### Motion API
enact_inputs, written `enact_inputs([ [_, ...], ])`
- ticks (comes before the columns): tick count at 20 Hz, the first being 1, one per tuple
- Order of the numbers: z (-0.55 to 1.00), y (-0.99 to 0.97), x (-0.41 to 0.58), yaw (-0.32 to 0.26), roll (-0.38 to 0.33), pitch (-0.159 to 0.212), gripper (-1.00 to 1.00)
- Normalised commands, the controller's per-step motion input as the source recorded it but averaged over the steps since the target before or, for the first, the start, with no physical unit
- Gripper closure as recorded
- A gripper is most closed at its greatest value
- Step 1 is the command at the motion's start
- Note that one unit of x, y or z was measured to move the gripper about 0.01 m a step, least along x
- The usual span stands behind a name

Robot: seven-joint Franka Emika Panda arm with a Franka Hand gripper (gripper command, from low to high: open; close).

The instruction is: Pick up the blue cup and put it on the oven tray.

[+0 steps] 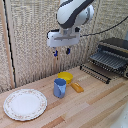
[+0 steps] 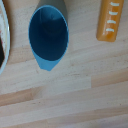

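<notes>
Exterior view. The hand (image 1: pixel 62 51) hung in the upper centre of the frame, well above the blue cup (image 1: pixel 59 88), with its two fingers apart and nothing between them: released. The cup stood upright at lower centre on the tabletop (image 1: pixel 95 107), just beside a yellow bowl (image 1: pixel 65 76) behind it and an orange utensil (image 1: pixel 77 87) toward the exterior view's right. The oven tray (image 1: pixel 106 60) sat at the right edge of the frame, inside an open toaster oven (image 1: pixel 113 56), well apart from the cup. A floral white plate (image 1: pixel 25 104) lay at lower left.

Judgement: the step in hand was the descent to grasp. A straight drop over the cup, with one finger inside the rim and one outside, should keep clear of the bowl. The handle side was best avoided.

Wrist view. The cup's open mouth filled the upper left of the frame, seen from straight above, so alignment looked close. The utensil showed at upper right and the plate's rim at the left edge. No fingers were in frame.

Surface and room: pale wood planks, with a woven screen behind.
</notes>
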Motion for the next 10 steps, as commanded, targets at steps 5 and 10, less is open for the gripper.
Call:
enact_inputs([
  [5, -0.18, 0.13, -0.465, 0.011, -0.021, 0.019, -1.00],
  [10, -0.27, 0.15, -0.379, 0.009, -0.029, 0.048, -1.00],
])
